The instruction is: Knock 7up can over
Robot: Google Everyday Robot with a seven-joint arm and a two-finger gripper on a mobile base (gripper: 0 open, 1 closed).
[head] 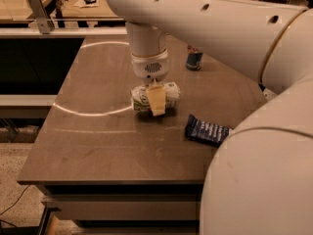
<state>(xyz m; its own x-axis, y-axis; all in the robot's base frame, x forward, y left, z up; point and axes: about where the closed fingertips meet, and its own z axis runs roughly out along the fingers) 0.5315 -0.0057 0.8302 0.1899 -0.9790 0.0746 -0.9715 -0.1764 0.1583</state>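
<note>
The 7up can (168,95), green and white, lies on its side near the middle of the brown table (98,141). My gripper (157,105) hangs straight down from the white arm directly over the can. Its pale yellow tip sits in front of the can's middle and touches or nearly touches it. The arm's wrist hides the top of the can.
A taller blue-and-silver can (194,58) stands upright at the back right of the table. A dark blue snack bag (206,130) lies flat to the right front of the 7up can. The robot's white body (259,180) fills the right foreground. A bright arc of light crosses the tabletop.
</note>
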